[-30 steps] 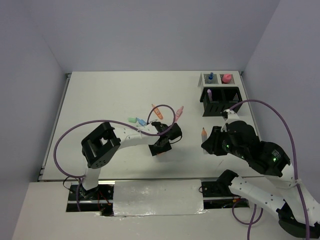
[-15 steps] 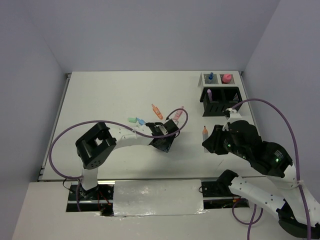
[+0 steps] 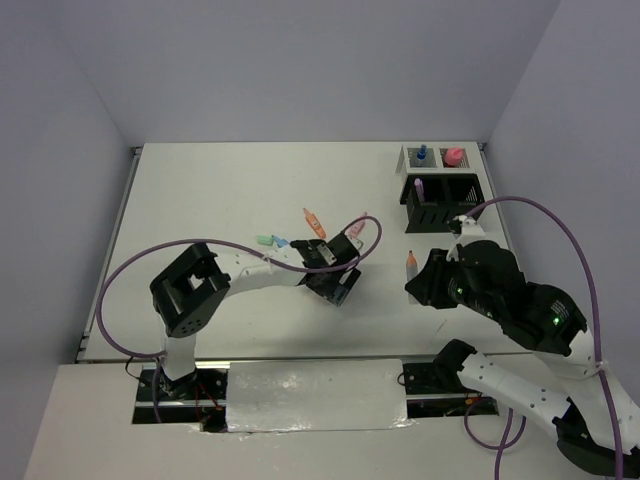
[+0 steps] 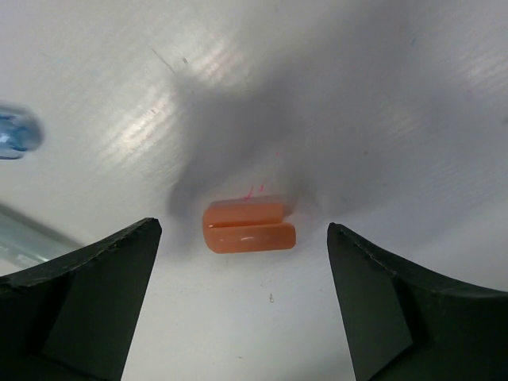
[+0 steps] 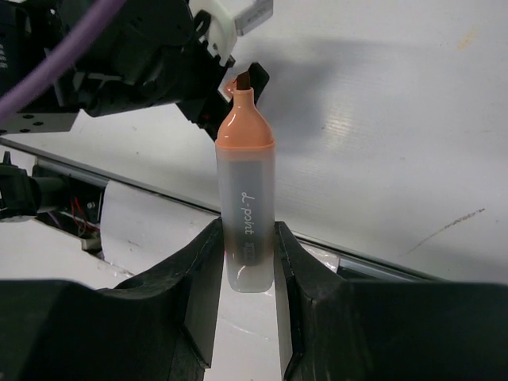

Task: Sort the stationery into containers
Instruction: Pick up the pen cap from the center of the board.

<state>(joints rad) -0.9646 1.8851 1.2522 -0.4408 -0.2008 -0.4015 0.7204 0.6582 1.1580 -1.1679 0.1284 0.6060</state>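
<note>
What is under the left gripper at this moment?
A small orange piece, probably a marker cap, lies on the table between the open fingers of the left gripper. From above, the gripper hides it.

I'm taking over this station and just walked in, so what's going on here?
The right gripper is clamped on an uncapped orange highlighter, held upright. The left gripper hangs open over a small orange piece lying on the table, probably a cap. An orange marker, pink marker, green marker and blue marker lie loose mid-table. At the far right, the black organiser holds a purple marker, and the white mesh tray holds a blue-capped bottle and a pink item.
</note>
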